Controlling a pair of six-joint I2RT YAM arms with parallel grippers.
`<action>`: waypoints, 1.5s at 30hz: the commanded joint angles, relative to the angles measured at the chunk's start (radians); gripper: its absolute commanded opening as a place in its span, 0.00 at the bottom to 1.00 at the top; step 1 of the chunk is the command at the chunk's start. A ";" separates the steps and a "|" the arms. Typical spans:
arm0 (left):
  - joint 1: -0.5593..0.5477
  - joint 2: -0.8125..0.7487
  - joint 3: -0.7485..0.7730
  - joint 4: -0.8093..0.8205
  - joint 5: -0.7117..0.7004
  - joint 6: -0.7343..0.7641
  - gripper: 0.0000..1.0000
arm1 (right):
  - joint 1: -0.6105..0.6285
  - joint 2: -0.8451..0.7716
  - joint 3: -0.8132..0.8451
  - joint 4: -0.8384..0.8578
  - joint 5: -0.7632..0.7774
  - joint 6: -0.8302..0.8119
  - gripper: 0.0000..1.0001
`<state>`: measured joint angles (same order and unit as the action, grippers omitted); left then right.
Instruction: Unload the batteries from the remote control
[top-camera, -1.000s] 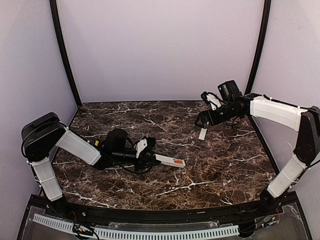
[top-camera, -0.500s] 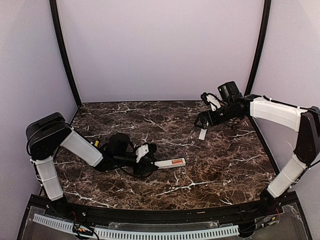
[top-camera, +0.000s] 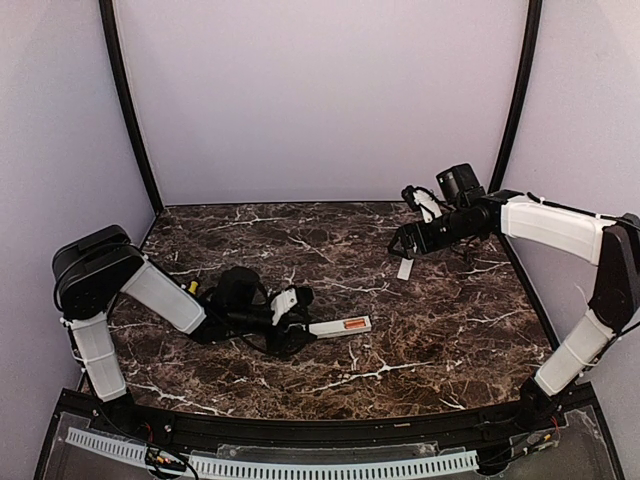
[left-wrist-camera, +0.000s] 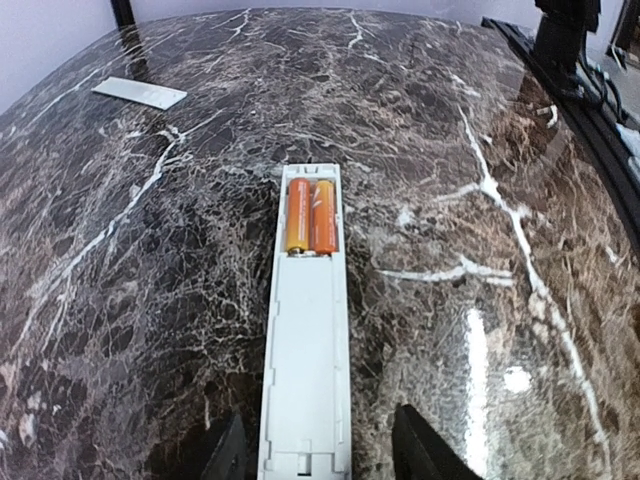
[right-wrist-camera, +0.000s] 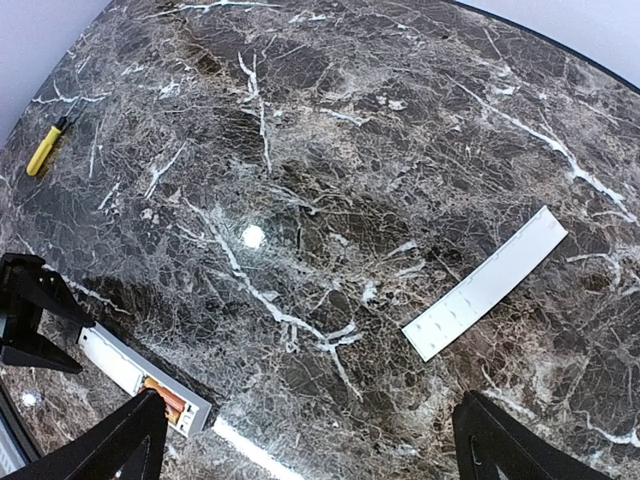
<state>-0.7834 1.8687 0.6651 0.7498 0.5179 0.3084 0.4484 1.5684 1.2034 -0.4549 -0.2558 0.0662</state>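
Note:
The remote control (top-camera: 340, 325) is a white bar lying flat on the marble table, recess facing up. Two orange batteries (left-wrist-camera: 311, 215) sit side by side at the far end of the recess; they also show in the top view (top-camera: 353, 324) and the right wrist view (right-wrist-camera: 165, 397). My left gripper (left-wrist-camera: 318, 415) straddles the remote's (left-wrist-camera: 305, 350) near end. Its jaws stand open, with a gap on the right side. My right gripper (right-wrist-camera: 310, 460) is wide open and empty, hovering above the thin white cover strip (right-wrist-camera: 487, 285) at the back right (top-camera: 405, 267).
A small yellow-handled tool (right-wrist-camera: 45, 150) lies near the left arm (top-camera: 190, 285). The cover strip also shows far off in the left wrist view (left-wrist-camera: 140, 93). The black frame rail (left-wrist-camera: 590, 110) runs along the table's near edge.
My left gripper has dropped lower and back a little, and the remote has swung from a slant to lie level on the table. The right arm has not moved.

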 joint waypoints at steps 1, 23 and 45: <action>0.000 -0.090 -0.024 -0.028 -0.003 -0.043 0.56 | -0.009 -0.018 0.008 0.030 -0.019 0.009 0.99; 0.244 -0.518 0.134 -0.852 -0.625 -0.548 0.99 | -0.008 0.044 0.027 0.110 -0.072 0.001 0.99; 0.552 -0.139 0.497 -1.432 -0.644 -0.546 0.73 | -0.008 -0.008 -0.073 0.179 -0.139 0.016 0.99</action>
<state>-0.2867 1.6554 1.0985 -0.5648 -0.1703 -0.2695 0.4480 1.5967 1.1603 -0.3244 -0.3630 0.0662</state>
